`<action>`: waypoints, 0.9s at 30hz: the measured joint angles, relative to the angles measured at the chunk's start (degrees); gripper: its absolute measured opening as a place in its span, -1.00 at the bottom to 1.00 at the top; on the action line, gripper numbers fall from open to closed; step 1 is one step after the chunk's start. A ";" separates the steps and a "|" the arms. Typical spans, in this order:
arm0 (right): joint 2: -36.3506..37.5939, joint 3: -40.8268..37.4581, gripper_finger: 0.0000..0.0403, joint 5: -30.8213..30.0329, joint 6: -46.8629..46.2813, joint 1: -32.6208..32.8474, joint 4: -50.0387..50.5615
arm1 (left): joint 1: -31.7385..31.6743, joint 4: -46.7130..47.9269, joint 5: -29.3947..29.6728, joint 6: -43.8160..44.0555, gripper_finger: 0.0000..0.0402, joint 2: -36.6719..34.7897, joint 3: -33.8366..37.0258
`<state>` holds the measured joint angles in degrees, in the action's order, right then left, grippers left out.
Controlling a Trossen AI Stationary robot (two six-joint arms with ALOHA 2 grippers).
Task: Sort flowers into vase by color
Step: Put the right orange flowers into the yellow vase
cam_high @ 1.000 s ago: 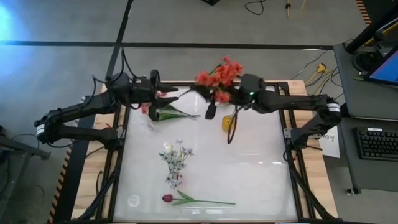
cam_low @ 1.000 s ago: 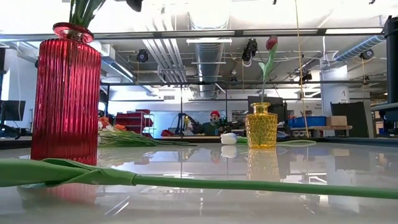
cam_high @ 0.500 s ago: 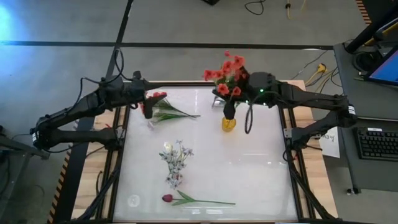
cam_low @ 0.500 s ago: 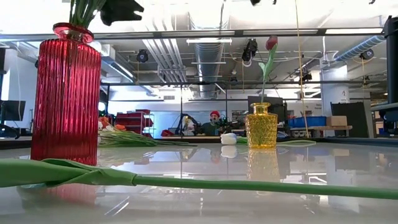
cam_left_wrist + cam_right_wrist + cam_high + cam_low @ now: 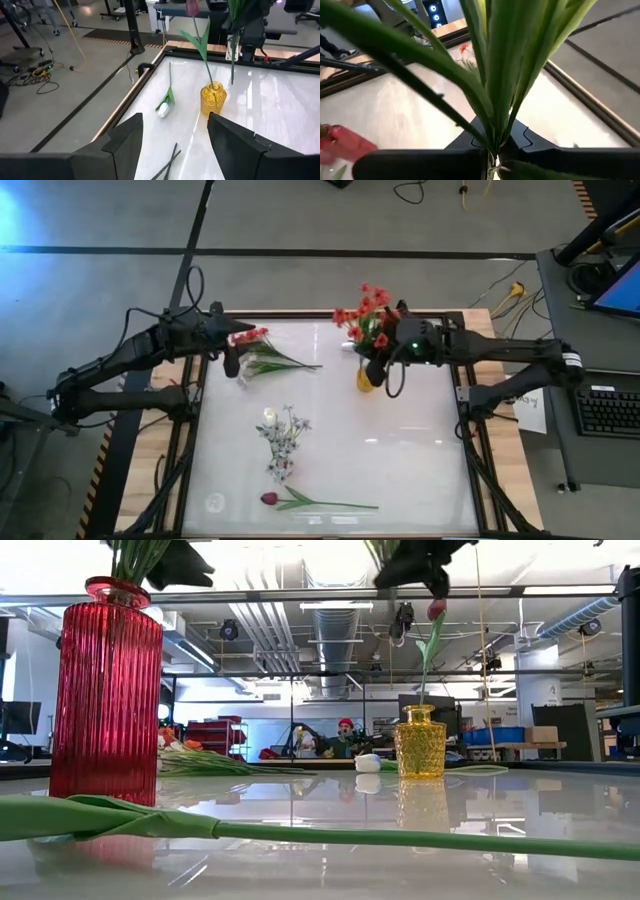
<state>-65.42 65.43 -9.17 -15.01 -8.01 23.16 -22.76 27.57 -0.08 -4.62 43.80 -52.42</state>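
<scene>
The right gripper [image 5: 375, 370] is positioned over the far right part of the table [image 5: 400, 460], directly above the yellow vase [image 5: 367, 378]. Its fingers are clenched on the green stems of a bunch of orange-red flowers [image 5: 366, 315], whose blossoms extend beyond the far edge of the table. In the right wrist view the stems and long leaves [image 5: 505, 70] are seen pinched between the two dark fingers. A maroon tulip [image 5: 192, 7] is already seated upright in the yellow vase, as shown in the left wrist view and in the low view [image 5: 436, 609].

The left gripper [image 5: 228, 360] is held over the far left part of the table, near the red ribbed vase [image 5: 106, 690]. Its fingers [image 5: 125, 145] are spread apart and nothing is held between them. Flowers with red blossoms [image 5: 252, 335] and green leaves are located just to the right of this gripper.

A white tulip [image 5: 164, 109] is laid flat on the table beside the yellow vase. A spray of small whitish blossoms [image 5: 282, 435] stands in the red vase near the table centre. A second maroon tulip [image 5: 270, 499] with a long green stem is laid along the near edge.
</scene>
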 joint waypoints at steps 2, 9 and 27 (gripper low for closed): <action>2.45 -2.22 -0.94 -1.36 -0.86 0.03 0.20 | 0.00 0.00 0.00 0.00 0.03 -0.01 0.20; 9.23 -12.78 -0.94 -8.74 -1.14 0.13 -7.43 | 0.00 -0.27 0.00 0.00 0.03 -0.01 0.43; 10.09 -20.70 -0.94 -13.57 0.22 0.13 -13.68 | 0.00 -0.57 0.04 0.00 0.03 0.04 0.45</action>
<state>-55.33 44.73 -22.74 -14.80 -7.88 9.48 -22.76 27.00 -0.03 -4.62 43.83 -51.97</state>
